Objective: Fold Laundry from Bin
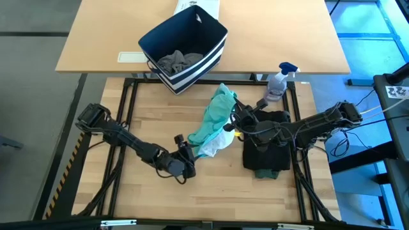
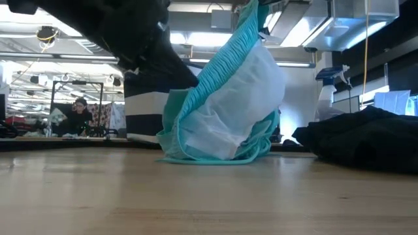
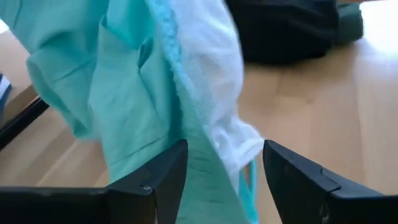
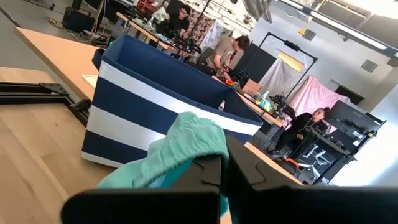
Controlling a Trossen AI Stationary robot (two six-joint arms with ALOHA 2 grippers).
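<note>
A teal piece of laundry (image 1: 214,121) with a white mesh lining (image 2: 235,108) hangs from my right gripper (image 1: 235,110), which is shut on it above the table's middle. Its lower end rests on the table. My left gripper (image 3: 224,155) is open and about halfway up the hanging cloth, with one finger on either side of it. The navy, white-striped bin (image 1: 182,48) stands on the far table with a grey garment (image 1: 179,61) inside. A folded black garment (image 1: 265,144) lies on an olive-green piece (image 1: 268,171) at the right. My right gripper pinches a bunched upper end of the teal piece (image 4: 193,134) between its two shut fingers, which lie about level and come from the table's right. The garment hangs slack below them, with its lower end (image 2: 209,155) on the table. My left gripper's open fingers (image 3: 165,177) flank the teal piece about halfway up; I cannot tell whether they touch it.
A spray bottle (image 1: 279,82) stands at the table's far right. A white printed box (image 1: 198,7) lies behind the bin. Bare wood runs along the near edge (image 1: 211,198). People sit at desks (image 4: 230,53) in the room beyond.
</note>
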